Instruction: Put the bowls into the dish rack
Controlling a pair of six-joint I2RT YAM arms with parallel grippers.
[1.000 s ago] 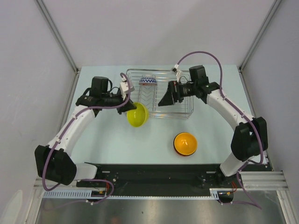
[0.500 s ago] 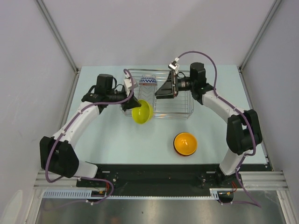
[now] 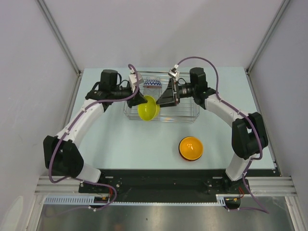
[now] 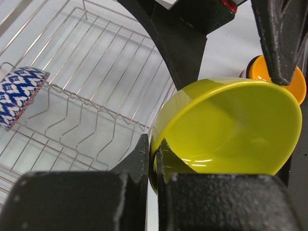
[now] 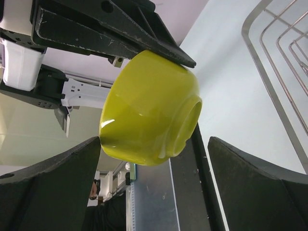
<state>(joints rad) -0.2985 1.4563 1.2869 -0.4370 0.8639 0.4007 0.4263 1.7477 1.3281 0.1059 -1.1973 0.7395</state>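
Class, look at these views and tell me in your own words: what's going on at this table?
The left hand is shut on the rim of a lime-yellow round bowl, holding it tilted above the front of the silver wire dish rack. The right hand is open wide and faces that bowl without gripping it. A zigzag-patterned bowl already stands in the rack, and an orange bowl waits on the table nearer the arms.

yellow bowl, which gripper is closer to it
Left. The left gripper is shut on the yellow bowl's rim, holding it tilted over the rack. The right gripper is open just to the bowl's right, apart from it.
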